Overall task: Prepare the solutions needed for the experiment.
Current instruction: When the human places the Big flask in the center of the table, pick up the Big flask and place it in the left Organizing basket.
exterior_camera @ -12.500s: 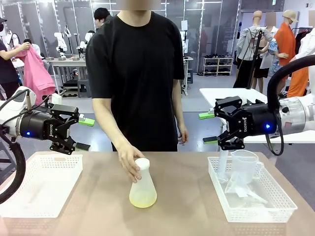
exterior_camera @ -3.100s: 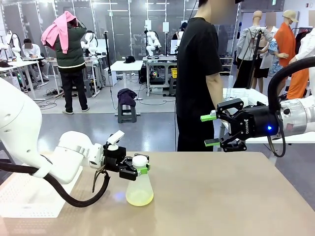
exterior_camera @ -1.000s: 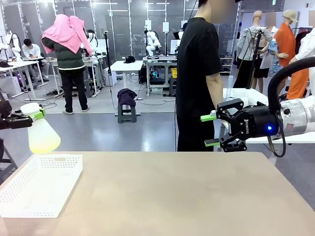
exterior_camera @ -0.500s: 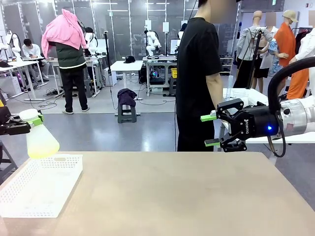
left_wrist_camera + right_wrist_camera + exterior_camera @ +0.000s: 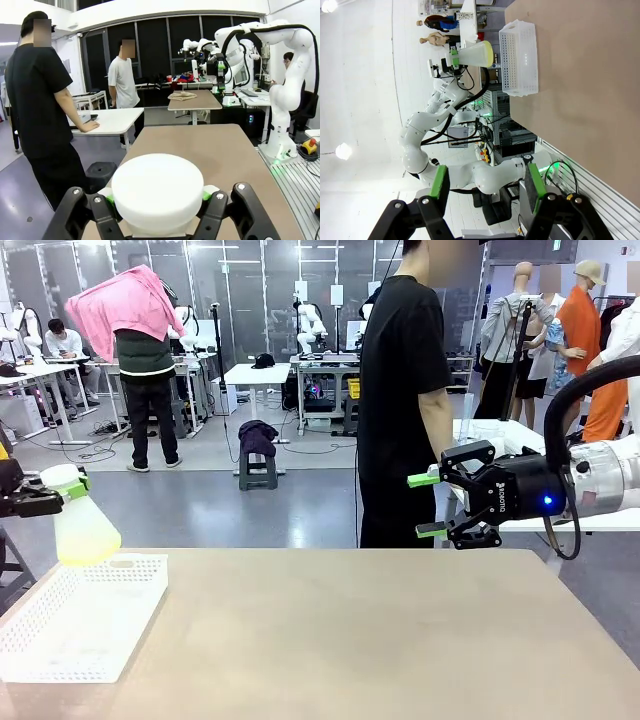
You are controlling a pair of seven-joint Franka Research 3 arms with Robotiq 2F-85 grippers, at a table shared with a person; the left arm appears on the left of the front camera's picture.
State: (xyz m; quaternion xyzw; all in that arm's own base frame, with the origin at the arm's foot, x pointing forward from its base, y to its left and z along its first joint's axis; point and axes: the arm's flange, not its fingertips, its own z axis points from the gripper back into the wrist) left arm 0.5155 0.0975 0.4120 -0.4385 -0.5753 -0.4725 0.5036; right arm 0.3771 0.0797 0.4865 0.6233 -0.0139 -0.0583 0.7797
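1. The solutions are a shallow pale yellow layer in the bottom of a frosted conical flask; we see the flask held in the air above the far edge of the white basket, at the table's left edge
2. We judge the load light, since there is little liquid, but it will slosh if tipped or jerked, so we would keep the flask upright and move it gently
3. The flask looks stiff and smooth; whether it is glass or plastic we cannot tell, so we would treat it as breakable and set it down softly
4. The narrow neck under the white cap is the sensible place to take hold: the cone widens below it and the cap flares above, so the grip cannot easily slide either way
5. Our left hand has exactly that hold, its green pads closed against the neck just under the cap, as its own wrist view shows
6. The smooth wall is a slip risk if the grip loosens, and the wide base makes the flask stable once it stands
7. Our right hand hangs over the table's far right corner, fingers spread and holding nothing, well apart from the flask
8. A person stands beyond the far edge, turned away
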